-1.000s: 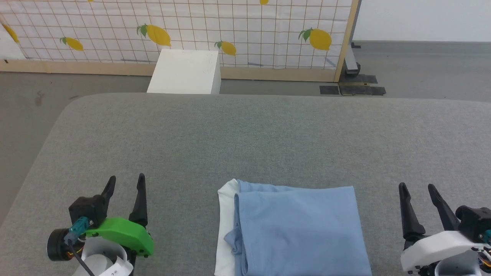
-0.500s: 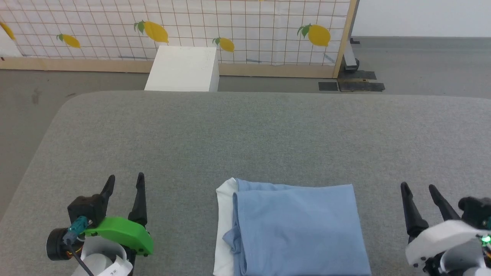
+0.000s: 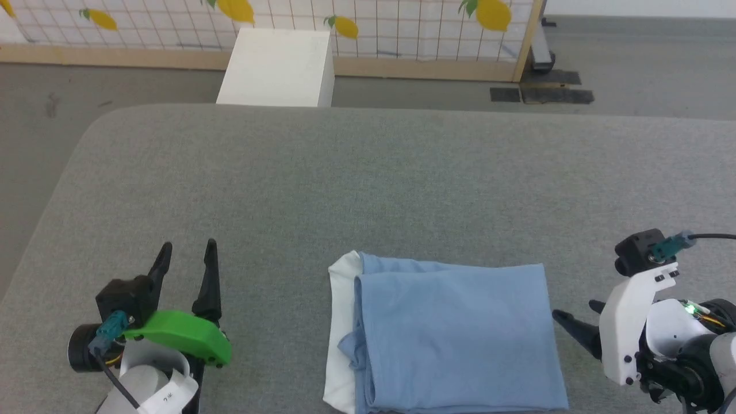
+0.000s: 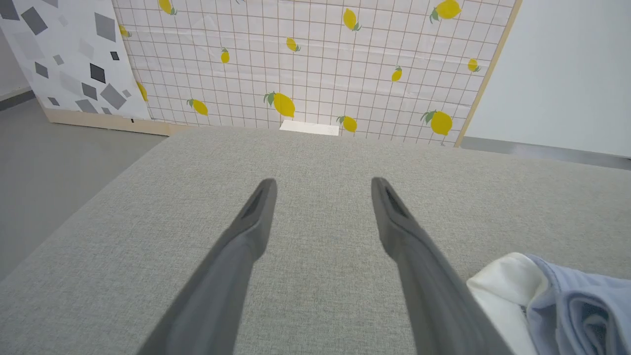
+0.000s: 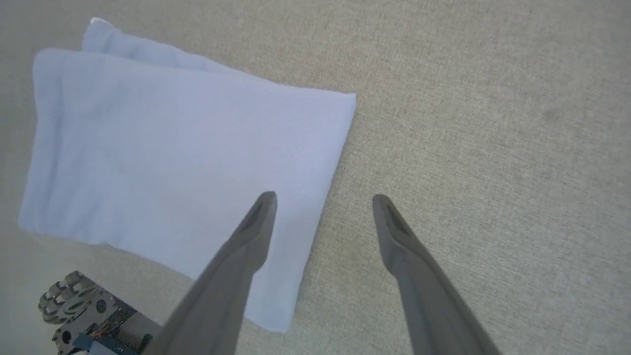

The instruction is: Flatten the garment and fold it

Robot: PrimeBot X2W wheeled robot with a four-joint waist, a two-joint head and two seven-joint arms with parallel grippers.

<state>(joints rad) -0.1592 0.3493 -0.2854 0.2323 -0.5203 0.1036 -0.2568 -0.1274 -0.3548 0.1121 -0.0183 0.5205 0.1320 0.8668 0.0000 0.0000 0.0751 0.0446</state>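
The garment (image 3: pixel 454 339) lies folded into a light-blue rectangle near the front edge of the grey padded table (image 3: pixel 368 172), its white band (image 3: pixel 340 328) along the left side. My left gripper (image 3: pixel 187 248) stands open to its left, fingers pointing away from me, with nothing between them. In the left wrist view the garment (image 4: pixel 581 305) sits at the lower right of the open gripper (image 4: pixel 323 182). My right gripper (image 3: pixel 575 313) is open, turned sideways, its tips just off the garment's right edge. In the right wrist view the open gripper (image 5: pixel 324 197) hovers over that edge of the garment (image 5: pixel 172 158).
A white box (image 3: pixel 279 66) stands on the floor behind the table, before a lemon-print screen (image 3: pixel 402 23) with a wooden frame. Grey floor lies left of the table. Part of my wheeled base (image 5: pixel 79 315) shows below the table's front edge.
My right arm has swung round, so its fingers now point left at the garment's right edge instead of away from me. The head camera has tilted down slightly. The left arm and the garment have stayed put.
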